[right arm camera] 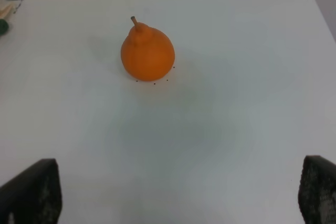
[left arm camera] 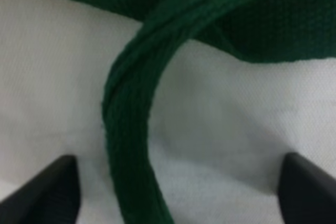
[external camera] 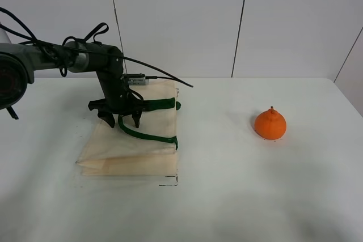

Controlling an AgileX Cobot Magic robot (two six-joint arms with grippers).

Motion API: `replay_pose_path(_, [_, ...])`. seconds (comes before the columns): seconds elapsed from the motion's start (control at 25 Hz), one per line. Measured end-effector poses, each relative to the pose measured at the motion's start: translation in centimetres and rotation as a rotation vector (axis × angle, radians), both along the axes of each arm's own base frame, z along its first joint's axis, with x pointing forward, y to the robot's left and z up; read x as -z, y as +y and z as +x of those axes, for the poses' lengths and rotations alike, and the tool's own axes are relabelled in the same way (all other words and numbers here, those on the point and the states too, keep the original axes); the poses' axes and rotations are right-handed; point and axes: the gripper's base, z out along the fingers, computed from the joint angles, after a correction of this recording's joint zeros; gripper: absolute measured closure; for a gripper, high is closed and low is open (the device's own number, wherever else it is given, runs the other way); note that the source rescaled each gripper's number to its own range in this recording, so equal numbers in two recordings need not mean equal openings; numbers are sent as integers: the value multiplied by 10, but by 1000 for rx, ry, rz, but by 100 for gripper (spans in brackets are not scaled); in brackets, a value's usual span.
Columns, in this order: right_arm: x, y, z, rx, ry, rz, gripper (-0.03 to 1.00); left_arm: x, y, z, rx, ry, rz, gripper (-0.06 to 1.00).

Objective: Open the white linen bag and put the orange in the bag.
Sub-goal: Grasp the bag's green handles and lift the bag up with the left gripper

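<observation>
Arm, left [external camera: 68, 58], dark grey, reaches in from the left edge of the high view over a white table [external camera: 238, 196], with black cables looped along it and one cable trailing off to the right. Left gripper [external camera: 122, 120] points down over the bag with its jaws spread wide; its wrist view shows the two dark fingertips [left arm camera: 47, 192] at opposite edges of the picture, nothing clamped between them. White linen bag [external camera: 142, 157] lies flat on the left half of the table directly under this gripper, cream cloth, its near edge showing folded layers. Green handles, two: one strap [external camera: 161, 104] lies along the bag's far part towards its right edge, and the other [external camera: 144, 136] curves from between the spread fingertips across the cloth to the same edge. Close up, this strap [left arm camera: 128, 129] runs over the pale cloth [left arm camera: 52, 77] through the gap between the fingertips, crossing over a second green band; whether the fingertips touch the cloth cannot be told. Bare tabletop separates the bag from the fruit. Orange [external camera: 270, 124] sits on the table well to the right of the bag, apart from it and outside it, upright, with a bumpy neck and a short stem on top. Right gripper [right arm camera: 176, 192] is out of the high view; its wrist view shows its jaws wide apart and empty, the orange [right arm camera: 147, 53] ahead of them on the white surface and untouched.
</observation>
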Motion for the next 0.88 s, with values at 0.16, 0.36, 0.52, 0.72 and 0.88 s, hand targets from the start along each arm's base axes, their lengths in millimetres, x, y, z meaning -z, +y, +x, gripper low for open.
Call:
replay_pose_path(0.16, [0,0,0,0,0,0,-3,2,1,0,2,7,7,67])
replay_pose_path(0.36, [0,0,0,0,0,0,-3,-9,0,3,1,-10,5,94])
replay_pose_path(0.52, [0,0,0,0,0,0,-3,-50,-1,10,-6,-50,-5,94])
replay_pose_path(0.72, [0,0,0,0,0,0,-3,-124,-3,13,-12,-112,-26,94])
replay_pose_path(0.88, [0,0,0,0,0,0,-3,-191,-7,12,24,-291,-105,94])
